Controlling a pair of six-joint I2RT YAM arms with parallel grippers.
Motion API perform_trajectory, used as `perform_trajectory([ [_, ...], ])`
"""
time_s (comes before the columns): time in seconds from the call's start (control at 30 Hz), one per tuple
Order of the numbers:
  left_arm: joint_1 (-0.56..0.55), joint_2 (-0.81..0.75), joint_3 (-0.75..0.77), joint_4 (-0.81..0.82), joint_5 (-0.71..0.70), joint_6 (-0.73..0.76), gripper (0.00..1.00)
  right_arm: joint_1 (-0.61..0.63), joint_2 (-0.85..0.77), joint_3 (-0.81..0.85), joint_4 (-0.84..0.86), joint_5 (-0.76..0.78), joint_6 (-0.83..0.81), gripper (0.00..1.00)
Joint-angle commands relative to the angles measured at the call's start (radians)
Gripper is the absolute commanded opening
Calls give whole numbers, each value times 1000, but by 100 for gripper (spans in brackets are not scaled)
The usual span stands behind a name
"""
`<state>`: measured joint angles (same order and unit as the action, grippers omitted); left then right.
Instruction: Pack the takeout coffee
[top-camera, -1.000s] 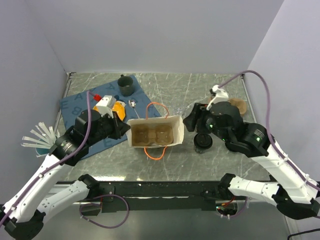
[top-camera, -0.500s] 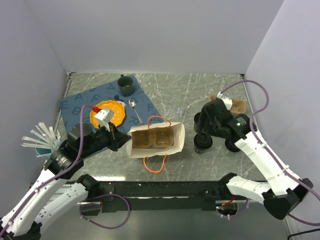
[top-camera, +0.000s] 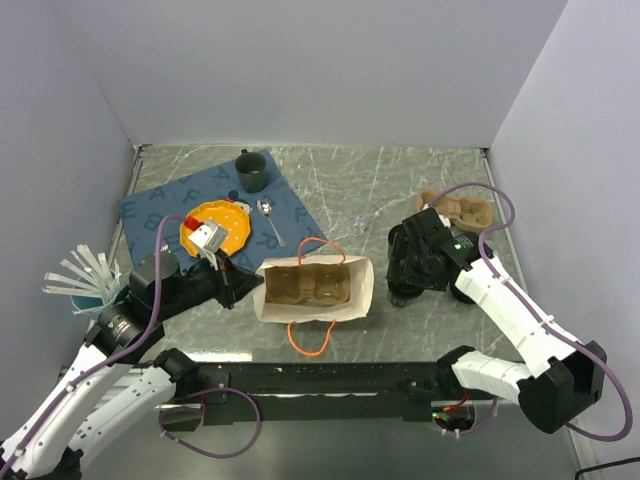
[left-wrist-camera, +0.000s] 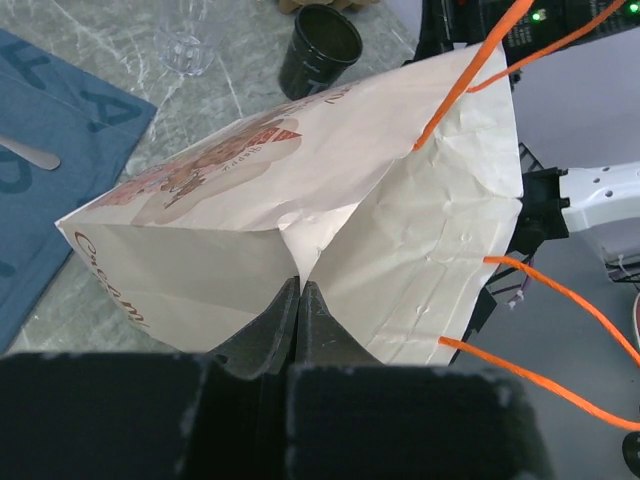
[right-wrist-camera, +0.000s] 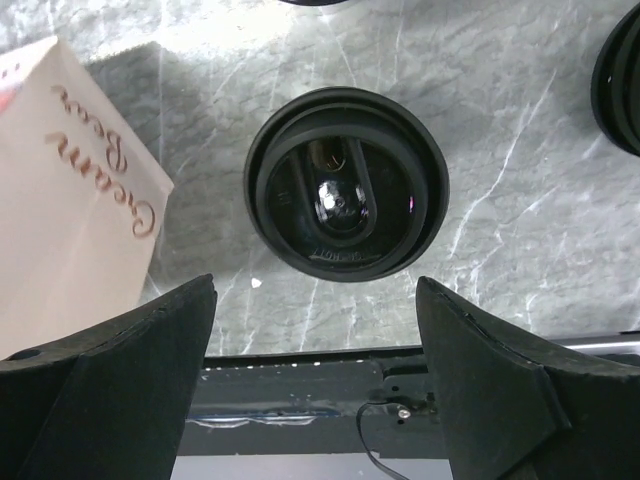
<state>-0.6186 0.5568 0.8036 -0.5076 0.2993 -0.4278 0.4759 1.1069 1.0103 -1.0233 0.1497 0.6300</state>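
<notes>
Soft, even light from above leaves faint shadows on the table (top-camera: 340, 180). The paper bag (left-wrist-camera: 330, 190) looks bright and sharp; the lid (right-wrist-camera: 346, 183) carries small glints. Both wrist views blur darkly along the bottom.

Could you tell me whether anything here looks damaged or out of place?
Only the white paper bag with orange string handles: its side is creased and folded inward where the shut left end effector pinches it. Nothing looks spilled; the black-lidded dark cup stands upright below the open right end effector.
</notes>
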Motion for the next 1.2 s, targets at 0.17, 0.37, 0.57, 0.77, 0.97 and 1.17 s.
perform_trajectory([
  [0.17, -1, -47, -32, 103, 80, 113, 1, -57, 39, -21, 80, -36, -75, 88],
  [0.37, -1, -71, -41, 104, 63, 146, 1, -80, 71, 5, 69, -35, -108, 89],
  [0.57, -1, -51, -35, 95, 63, 139, 1, -82, 82, 2, 78, -32, -119, 90],
  [0.77, -1, -34, -21, 77, 60, 147, 1, -82, 88, -12, 91, -41, -124, 90],
  [0.97, -3, -35, -12, 69, 54, 149, 1, -82, 93, -36, 101, -44, -128, 90],
  [1.17, -1, -47, -20, 75, 77, 156, 1, -82, 103, -15, 80, -6, -131, 91],
])
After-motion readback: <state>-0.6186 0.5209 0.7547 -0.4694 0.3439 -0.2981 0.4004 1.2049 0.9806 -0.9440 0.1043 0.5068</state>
